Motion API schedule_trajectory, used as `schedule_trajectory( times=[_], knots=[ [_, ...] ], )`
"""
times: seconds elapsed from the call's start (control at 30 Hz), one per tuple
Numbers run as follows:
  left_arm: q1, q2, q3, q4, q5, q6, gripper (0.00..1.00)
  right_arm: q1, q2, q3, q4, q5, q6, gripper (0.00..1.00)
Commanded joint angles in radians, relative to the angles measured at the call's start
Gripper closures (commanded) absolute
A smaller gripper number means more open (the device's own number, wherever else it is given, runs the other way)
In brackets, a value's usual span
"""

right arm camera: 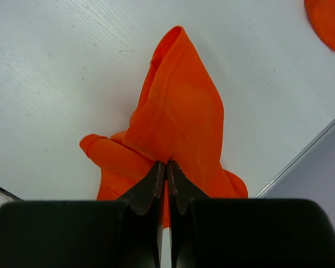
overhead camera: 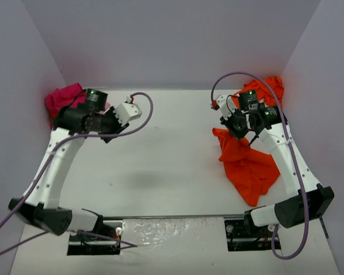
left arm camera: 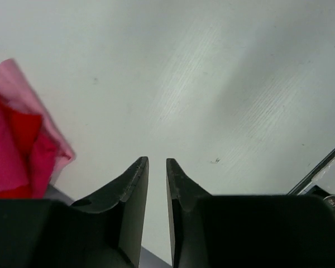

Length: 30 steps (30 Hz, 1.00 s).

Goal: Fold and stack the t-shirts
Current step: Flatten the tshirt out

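My right gripper [overhead camera: 236, 130] [right arm camera: 166, 163] is shut on a fold of a bright orange-red t-shirt [overhead camera: 249, 169] [right arm camera: 178, 106]. The shirt is lifted at its far end and trails crumpled on the table toward the right arm's base. More orange-red t-shirts [overhead camera: 270, 89] [right arm camera: 329, 22] lie bunched in the back right corner. A pile of magenta, red and pale pink t-shirts [overhead camera: 62, 98] [left arm camera: 11, 151] sits in the back left corner. Just right of that pile my left gripper [overhead camera: 112, 133] [left arm camera: 157, 162] hovers over bare table. Its jaws stand a narrow gap apart with nothing between them.
The white table [overhead camera: 166, 160] is closed in by pale walls on the left, back and right. Both arm bases and a metal rail [overhead camera: 172, 220] line the near edge. Purple cables loop above each wrist.
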Motion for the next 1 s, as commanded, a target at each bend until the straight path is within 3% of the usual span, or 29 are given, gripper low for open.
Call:
schedule_trajectory(
  times=[0.0, 0.07, 0.17, 0.23, 0.3, 0.37, 0.5, 0.73, 0.87, 0.97],
  knots=[
    [-0.081, 0.066, -0.054, 0.157, 0.088, -0.008, 0.89, 0.017, -0.042, 0.021, 0.106, 0.076, -0.004, 1.00],
    [-0.087, 0.085, -0.079, 0.218, 0.109, -0.011, 0.97, 0.031, -0.016, 0.009, 0.155, 0.072, 0.011, 1.00],
    [-0.065, 0.082, -0.107, 0.289, 0.107, -0.046, 1.00, 0.092, 0.103, 0.035, 0.169, 0.044, 0.005, 1.00],
    [-0.043, 0.058, -0.143, 0.363, 0.078, -0.094, 1.00, 0.223, 0.181, 0.020, 0.227, 0.154, 0.018, 1.00],
    [-0.019, 0.035, -0.170, 0.403, 0.013, -0.122, 1.00, 0.322, 0.289, 0.004, 0.254, 0.378, 0.027, 1.00],
    [0.004, -0.005, -0.202, 0.421, -0.009, -0.141, 1.00, 0.415, 0.353, 0.011, 0.247, 0.448, 0.035, 1.00],
    [0.050, -0.069, -0.235, 0.441, -0.057, -0.174, 1.00, 0.516, 0.356, 0.105, 0.195, 0.343, 0.051, 1.00],
    [0.181, -0.139, -0.257, 0.532, -0.090, -0.267, 0.99, 0.536, 0.262, 0.553, -0.083, -0.051, 0.034, 1.00],
    [0.219, -0.145, -0.263, 0.538, -0.097, -0.267, 0.98, 0.525, 0.162, 0.718, -0.127, -0.061, -0.003, 1.00],
    [0.231, -0.139, -0.254, 0.520, -0.082, -0.260, 0.98, 0.500, 0.080, 0.722, -0.081, 0.000, -0.002, 1.00]
  ],
)
